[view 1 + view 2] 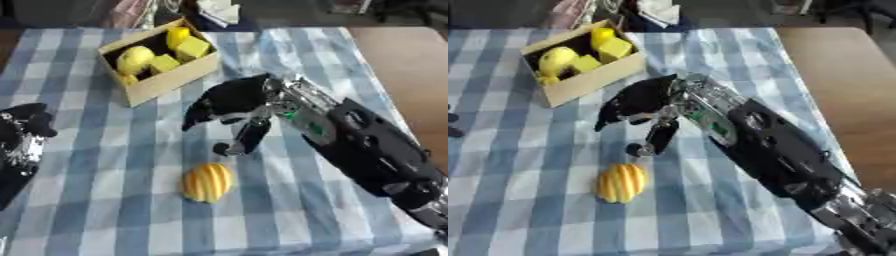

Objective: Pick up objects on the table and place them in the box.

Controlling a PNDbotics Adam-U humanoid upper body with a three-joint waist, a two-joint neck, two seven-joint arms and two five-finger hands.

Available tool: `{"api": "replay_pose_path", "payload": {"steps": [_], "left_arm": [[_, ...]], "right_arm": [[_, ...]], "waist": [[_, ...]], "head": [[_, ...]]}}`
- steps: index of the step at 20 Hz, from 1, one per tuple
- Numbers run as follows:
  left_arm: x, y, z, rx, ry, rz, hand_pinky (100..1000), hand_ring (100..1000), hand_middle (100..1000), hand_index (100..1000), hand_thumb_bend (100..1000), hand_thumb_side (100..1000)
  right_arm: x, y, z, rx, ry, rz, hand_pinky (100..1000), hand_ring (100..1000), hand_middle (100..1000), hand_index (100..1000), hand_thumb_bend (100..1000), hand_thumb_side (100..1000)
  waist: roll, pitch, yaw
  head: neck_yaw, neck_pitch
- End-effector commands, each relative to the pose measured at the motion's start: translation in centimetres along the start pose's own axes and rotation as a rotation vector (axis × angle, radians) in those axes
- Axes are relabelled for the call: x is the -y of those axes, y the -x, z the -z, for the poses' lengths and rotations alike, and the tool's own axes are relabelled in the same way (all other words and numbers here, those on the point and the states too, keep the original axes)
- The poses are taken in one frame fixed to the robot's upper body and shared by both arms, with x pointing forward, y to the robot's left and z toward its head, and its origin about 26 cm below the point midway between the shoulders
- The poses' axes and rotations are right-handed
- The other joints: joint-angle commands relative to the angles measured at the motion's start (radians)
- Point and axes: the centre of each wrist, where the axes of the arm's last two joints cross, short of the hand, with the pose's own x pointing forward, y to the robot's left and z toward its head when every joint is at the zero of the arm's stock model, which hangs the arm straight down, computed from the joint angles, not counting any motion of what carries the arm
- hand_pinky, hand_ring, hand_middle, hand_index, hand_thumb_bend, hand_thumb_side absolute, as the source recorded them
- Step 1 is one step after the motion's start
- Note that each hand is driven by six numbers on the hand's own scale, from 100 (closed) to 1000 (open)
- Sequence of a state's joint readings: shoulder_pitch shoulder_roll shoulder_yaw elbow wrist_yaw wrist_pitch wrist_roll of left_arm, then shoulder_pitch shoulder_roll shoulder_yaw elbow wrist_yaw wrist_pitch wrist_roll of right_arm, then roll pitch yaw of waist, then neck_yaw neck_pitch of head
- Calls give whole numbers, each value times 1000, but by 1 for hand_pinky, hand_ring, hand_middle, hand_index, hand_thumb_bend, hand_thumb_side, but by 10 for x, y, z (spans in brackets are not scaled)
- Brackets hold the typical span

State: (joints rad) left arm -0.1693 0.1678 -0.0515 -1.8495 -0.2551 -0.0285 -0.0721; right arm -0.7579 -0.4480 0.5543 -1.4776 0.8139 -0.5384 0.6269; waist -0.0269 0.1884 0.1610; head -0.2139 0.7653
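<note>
A yellow ribbed bread roll, like a small croissant, lies on the blue-checked cloth near the middle front. My right hand (229,100) hovers just behind it, fingers straight and pointing down-left, thumb hanging toward the roll, holding nothing. The open cardboard box (171,80) stands at the back left, with several yellow pieces (135,59) inside it. My left hand (24,131) shows at the left edge, idle; I cannot make out how its fingers stand.
The cloth's right edge (798,100) runs beside brown tabletop. White and dark clutter (219,11) sits beyond the far edge, behind the box. Bare cloth (105,210) spreads across the front left.
</note>
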Motion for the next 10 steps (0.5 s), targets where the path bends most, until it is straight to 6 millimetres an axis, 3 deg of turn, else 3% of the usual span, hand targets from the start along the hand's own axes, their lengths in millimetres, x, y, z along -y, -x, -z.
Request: {"api": "replay_pose_path", "payload": {"steps": [1, 10], "left_arm": [[-6, -4, 2, 20, 3, 26, 708, 564, 607, 766, 236, 670], [-6, -4, 2, 21, 1, 27, 708, 563, 607, 766, 235, 671]], "right_arm": [[14, 1, -11, 169, -230, -214, 880, 873, 874, 943, 175, 272], [19, -6, -18, 180, -202, -298, 886, 890, 897, 959, 208, 248]], "waist": [[-2, -4, 1], [-3, -2, 2]], "head": [[3, 5], [5, 5]]}}
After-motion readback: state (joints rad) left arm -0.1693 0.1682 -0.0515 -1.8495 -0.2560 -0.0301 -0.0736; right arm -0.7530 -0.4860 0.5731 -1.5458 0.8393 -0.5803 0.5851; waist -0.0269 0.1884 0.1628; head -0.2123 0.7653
